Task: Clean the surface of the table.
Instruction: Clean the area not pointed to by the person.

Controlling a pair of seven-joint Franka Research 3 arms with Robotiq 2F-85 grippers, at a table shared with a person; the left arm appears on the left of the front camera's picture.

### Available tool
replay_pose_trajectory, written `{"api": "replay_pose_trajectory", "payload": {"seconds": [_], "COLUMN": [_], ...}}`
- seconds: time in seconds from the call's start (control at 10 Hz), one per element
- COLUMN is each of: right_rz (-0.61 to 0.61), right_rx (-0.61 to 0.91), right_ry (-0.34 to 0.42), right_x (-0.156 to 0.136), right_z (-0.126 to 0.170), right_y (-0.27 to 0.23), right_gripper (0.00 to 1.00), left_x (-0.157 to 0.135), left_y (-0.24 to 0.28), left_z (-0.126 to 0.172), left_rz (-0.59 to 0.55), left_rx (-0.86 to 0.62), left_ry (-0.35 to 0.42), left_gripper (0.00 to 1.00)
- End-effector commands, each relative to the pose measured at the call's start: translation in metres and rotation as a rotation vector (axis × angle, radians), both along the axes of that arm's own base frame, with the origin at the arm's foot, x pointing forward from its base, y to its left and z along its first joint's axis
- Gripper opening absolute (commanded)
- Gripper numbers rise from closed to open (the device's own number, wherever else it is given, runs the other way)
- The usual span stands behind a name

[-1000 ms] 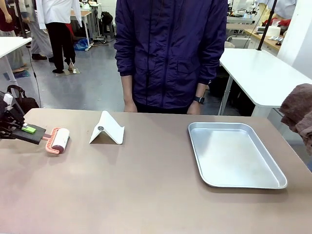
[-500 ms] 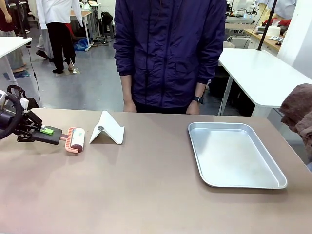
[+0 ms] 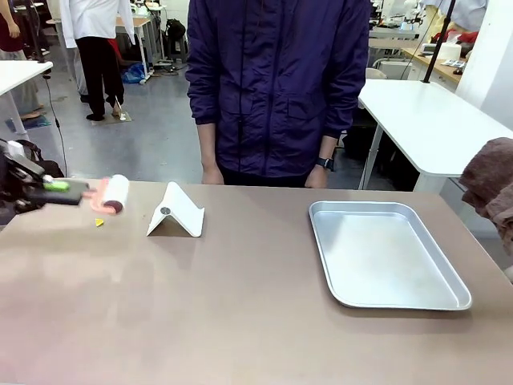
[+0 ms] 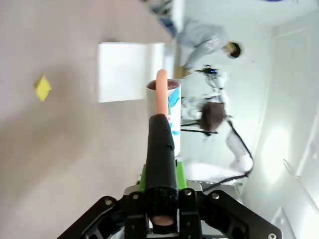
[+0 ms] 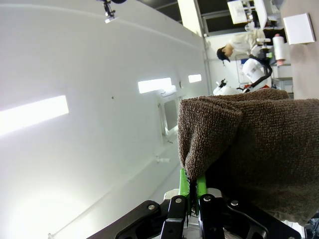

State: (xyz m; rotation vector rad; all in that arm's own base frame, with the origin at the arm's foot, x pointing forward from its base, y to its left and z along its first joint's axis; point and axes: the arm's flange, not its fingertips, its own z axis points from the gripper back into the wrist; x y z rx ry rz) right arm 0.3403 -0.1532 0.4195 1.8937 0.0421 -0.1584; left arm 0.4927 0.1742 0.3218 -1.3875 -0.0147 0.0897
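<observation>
Two pincers: both are pressed together, each pinching its own thing.
Left pincer [image 3: 70, 189] [image 4: 160, 181]: at the left end, its green pads clamped on the black handle of the lint roller.
Lint roller [image 3: 112, 194] [image 4: 164, 112]: white drum on a salmon-pink frame with a black handle, pointing toward the folded stand; blurred in the front view, so I cannot tell whether it touches.
Wide, matte taupe-brown surface [image 3: 240, 313] [image 4: 60, 159]: spans the front view from the near edge to the person.
Small yellow scrap [image 3: 99, 222] [image 4: 43, 87]: lies on the surface just beside the roller drum.
White folded card stand [image 3: 176, 212] [image 4: 127, 71]: upright like a tent, right of the roller.
Rectangular silver metal tray [image 3: 385, 257]: flat on the right half, well apart from the stand.
Right pincer [image 5: 192, 188]: nipping the edge of a brown terry towel [image 5: 249, 149] [image 3: 490, 188], which hangs at the right edge.
Person in a dark purple jacket [image 3: 276, 88]: stands at the far side, hands low by the edge.
</observation>
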Motion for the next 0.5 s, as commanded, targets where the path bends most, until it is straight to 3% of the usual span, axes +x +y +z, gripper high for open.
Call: {"api": "replay_pose_trajectory", "payload": {"seconds": [0.0,0.4], "right_rz": [-0.007,-0.007], "right_rx": [0.004,0.004], "right_ry": [-0.009,-0.009], "right_x": [-0.001,-0.001], "right_z": [0.004,0.004], "right_y": [-0.001,-0.001], "right_gripper": [0.06,0.06], "left_x": [0.002,-0.024], "left_y": [0.034,0.13], "left_z": [0.032,0.056], "left_rz": [0.051,0.192], "left_rx": [-0.124,-0.179], "left_ry": [-0.063,-0.147], "left_gripper": [0.22,0.22]}}
